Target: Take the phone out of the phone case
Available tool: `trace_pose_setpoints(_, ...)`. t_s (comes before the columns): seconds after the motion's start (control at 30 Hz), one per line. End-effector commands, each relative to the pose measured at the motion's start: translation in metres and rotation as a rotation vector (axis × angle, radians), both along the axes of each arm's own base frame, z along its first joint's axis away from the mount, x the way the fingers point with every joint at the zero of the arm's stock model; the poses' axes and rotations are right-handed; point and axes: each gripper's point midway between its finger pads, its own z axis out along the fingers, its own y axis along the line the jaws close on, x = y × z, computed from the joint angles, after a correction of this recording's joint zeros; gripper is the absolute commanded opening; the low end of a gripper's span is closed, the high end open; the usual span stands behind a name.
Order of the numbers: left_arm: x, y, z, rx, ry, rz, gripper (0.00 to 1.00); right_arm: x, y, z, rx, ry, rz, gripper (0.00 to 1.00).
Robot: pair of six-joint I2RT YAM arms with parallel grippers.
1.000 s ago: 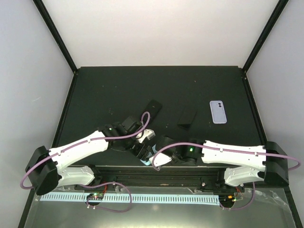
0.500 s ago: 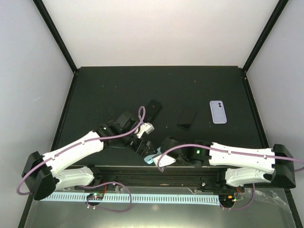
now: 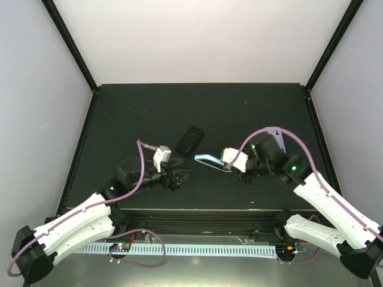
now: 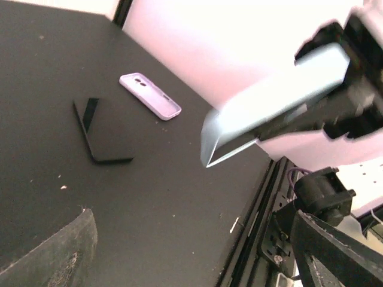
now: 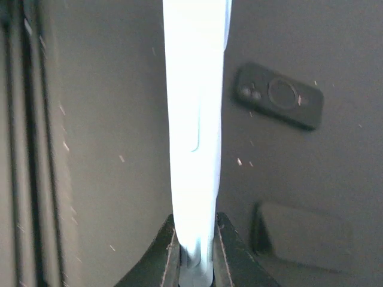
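Got the light blue phone case point(image 3: 208, 159) pinched edge-on in the right gripper point(image 5: 196, 242), held up off the table point(image 3: 149, 113). Spotted the left gripper point(image 3: 181, 176) at its 8 o'clock, fingers spread apart. Also seeing a black phone point(image 3: 190, 140) lying flat at the case's 11 o'clock.

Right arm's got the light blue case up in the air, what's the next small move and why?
Probably bring the left gripper up to the free end of the light blue case. The right gripper is clamped on only one end, holding it above the table, while the left sits empty.
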Motion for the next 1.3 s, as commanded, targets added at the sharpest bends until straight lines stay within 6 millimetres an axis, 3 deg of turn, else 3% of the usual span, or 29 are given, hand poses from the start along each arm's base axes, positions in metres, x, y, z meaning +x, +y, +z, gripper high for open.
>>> trace_pose_setpoints(0.0, -0.02, -0.003, 0.053, -0.297, -0.232, -0.103, 0.87, -0.027, 0.033, 0.06, 0.371, 0.315, 0.075, 0.01)
trace_pose_setpoints(0.1, -0.025, -0.005, 0.054, -0.308, -0.263, -0.137, 0.83, -0.033, 0.043, 0.07, 0.466, 0.498, 0.105, 0.01)
trace_pose_setpoints(0.27, -0.026, -0.008, 0.057, -0.339, -0.283, -0.142, 0.8, -0.027, 0.049, 0.081, 0.527, 0.641, 0.134, 0.01)
trace_pose_setpoints(0.4, -0.027, -0.018, 0.065, -0.334, -0.274, -0.197, 0.66, -0.028, 0.054, 0.078, 0.539, 0.737, 0.154, 0.01)
trace_pose_setpoints(0.63, -0.022, -0.027, 0.075, -0.382, -0.246, -0.217, 0.55, -0.037, 0.053, 0.072, 0.543, 0.789, 0.189, 0.01)
trace_pose_setpoints(0.77, -0.029, -0.033, 0.087, -0.406, -0.253, -0.288, 0.45, -0.039, 0.051, 0.068, 0.541, 0.788, 0.184, 0.01)
trace_pose_setpoints(1.27, -0.029, -0.046, 0.092, -0.41, -0.221, -0.346, 0.14, -0.039, 0.051, 0.062, 0.54, 0.798, 0.18, 0.01)
